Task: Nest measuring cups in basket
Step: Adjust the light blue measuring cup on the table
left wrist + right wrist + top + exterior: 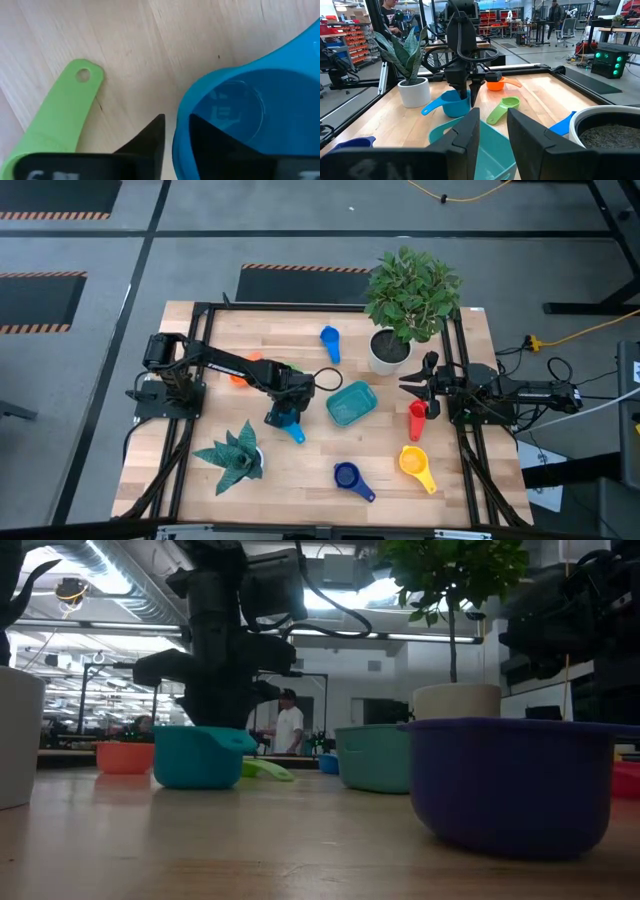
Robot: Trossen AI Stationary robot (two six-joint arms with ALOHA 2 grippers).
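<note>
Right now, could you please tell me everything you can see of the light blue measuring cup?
The light blue measuring cup is a round scoop of smooth, glossy-looking plastic with a short flat handle. It sits upright on the wooden table, bowl open upward and empty, with faint raised markings on its inner floor. It lies left of the teal basket, apart from it, with the green cup close by. The left gripper straddles its rim, one finger inside the bowl and one outside.

Bare table (300,465) between scattered cups.
</note>
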